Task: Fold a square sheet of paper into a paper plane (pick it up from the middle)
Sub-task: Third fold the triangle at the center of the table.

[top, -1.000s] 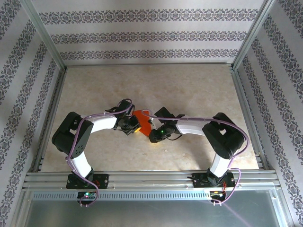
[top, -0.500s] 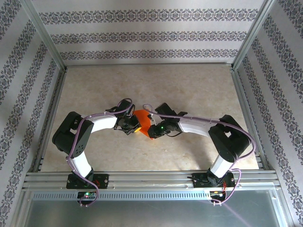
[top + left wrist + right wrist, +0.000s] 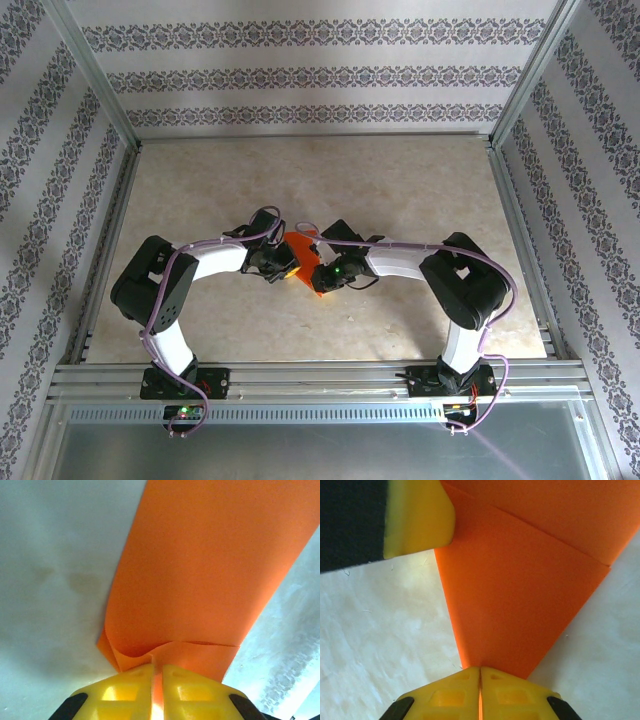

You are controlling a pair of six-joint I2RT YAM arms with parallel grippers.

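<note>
On the overhead camera I have both arms reaching in toward the middle of the table (image 3: 420, 190), with the orange sheet of paper (image 3: 302, 252) between their tips. The left gripper (image 3: 284, 266) meets the sheet from its 9 o'clock side. The right gripper (image 3: 322, 280) meets it from about 5 o'clock.

On the left wrist camera, the yellow fingers (image 3: 130, 690) sit at 6 o'clock in the frame, close together with only a thin sliver of orange between them. That gripper is just opening at the near edge of the sheet. Just above the tips the paper buckles into a small wrinkle. From there it runs up to 12 o'clock as a broad band, with pale table surface at 9 o'clock and at 4 o'clock.

On the right wrist camera, that gripper's two fingers (image 3: 512, 692) are squeezed together at 6 o'clock, pinching a pointed corner of the sheet. From the pinch the paper widens toward 12 and 2 o'clock as a triangle. A straight crease crosses it from 11 o'clock down to 3 o'clock, and more orange lies beyond that line. At 10 o'clock a yellow fingertip of the left gripper, on its black body, sits at the sheet's edge.

I cannot tell whether the sheet rests on the table or hangs just above it.
</note>
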